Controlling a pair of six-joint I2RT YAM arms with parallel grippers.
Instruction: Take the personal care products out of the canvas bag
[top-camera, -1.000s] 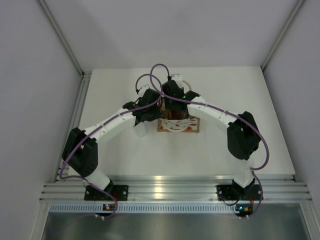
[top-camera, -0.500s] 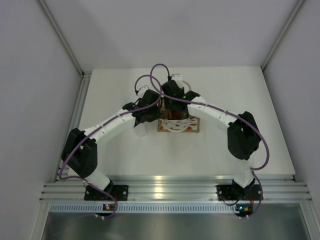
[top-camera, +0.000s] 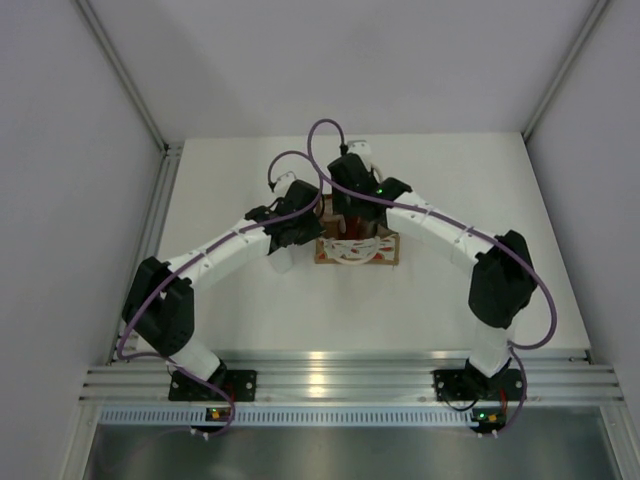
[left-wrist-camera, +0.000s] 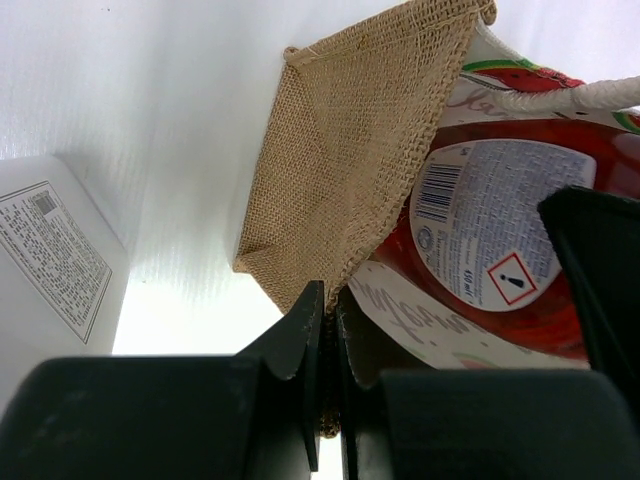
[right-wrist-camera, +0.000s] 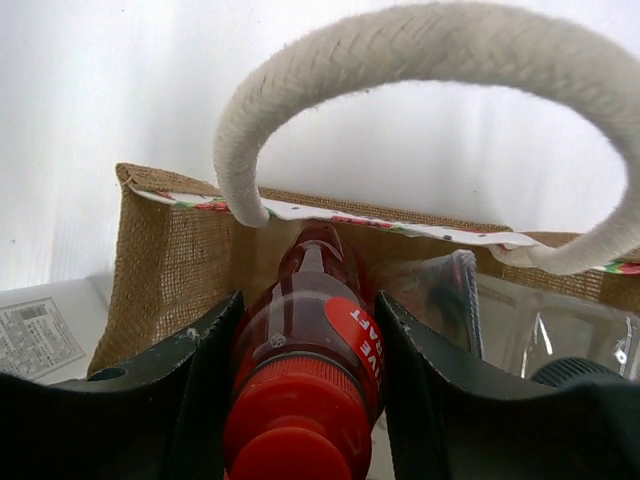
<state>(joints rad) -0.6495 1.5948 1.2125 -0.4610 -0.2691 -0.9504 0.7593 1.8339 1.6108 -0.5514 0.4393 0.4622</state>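
Note:
The canvas bag stands at mid-table, with its burlap side and a cream rope handle showing in the wrist views. My left gripper is shut on the bag's top rim. My right gripper reaches down into the bag's mouth and is shut on the red nozzle-topped bottle, whose label shows in the left wrist view. A see-through pouch and a dark cap lie inside the bag beside it.
A white labelled product stands on the table just left of the bag, under the left arm; its label shows in the left wrist view. Both arms meet over the bag. White walls close the table's sides and back.
The right arm's elbow has swung outward to the right and its wrist has shifted slightly over the bag, still holding the red bottle. The left arm and bag have stayed put.

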